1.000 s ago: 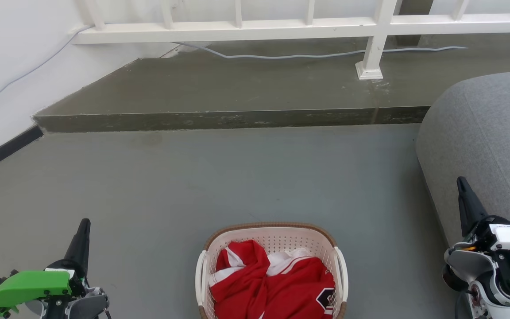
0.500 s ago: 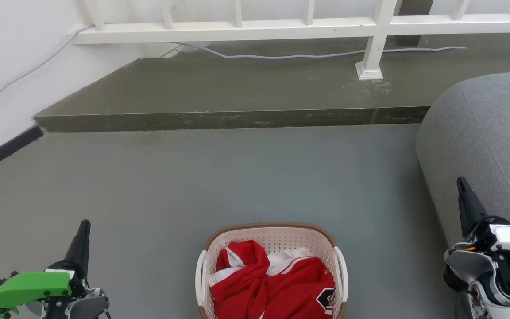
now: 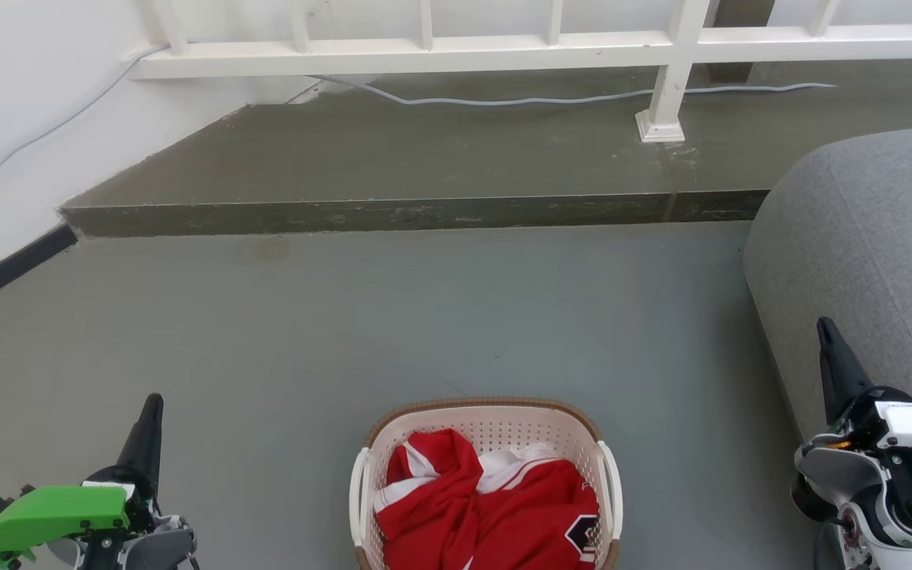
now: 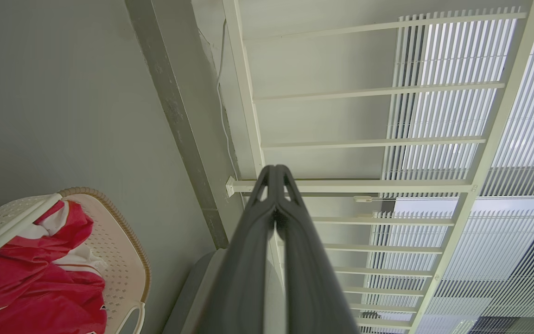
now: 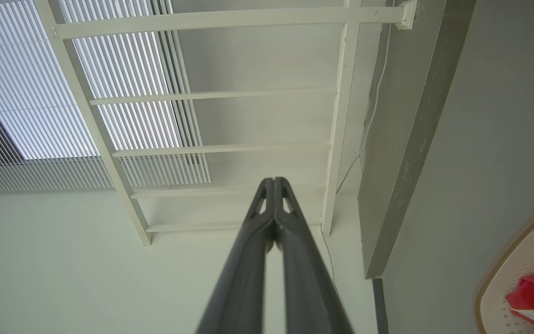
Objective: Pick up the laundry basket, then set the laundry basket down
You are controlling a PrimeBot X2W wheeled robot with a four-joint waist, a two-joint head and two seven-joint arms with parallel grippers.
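Basket (image 3: 495, 427) on the floor (image 3: 424, 317), bottom centre of head view, near edge cut off by the frame. Red-and-white clothes (image 3: 495, 507) inside. Left gripper (image 3: 153, 402) lower left, right gripper (image 3: 825, 326) lower right, both well apart from the basket and touching nothing. Wrist views: each pair of fingers clenched tip to tip, nothing between them. Grey sofa (image 3: 868, 237) just behind the right gripper.
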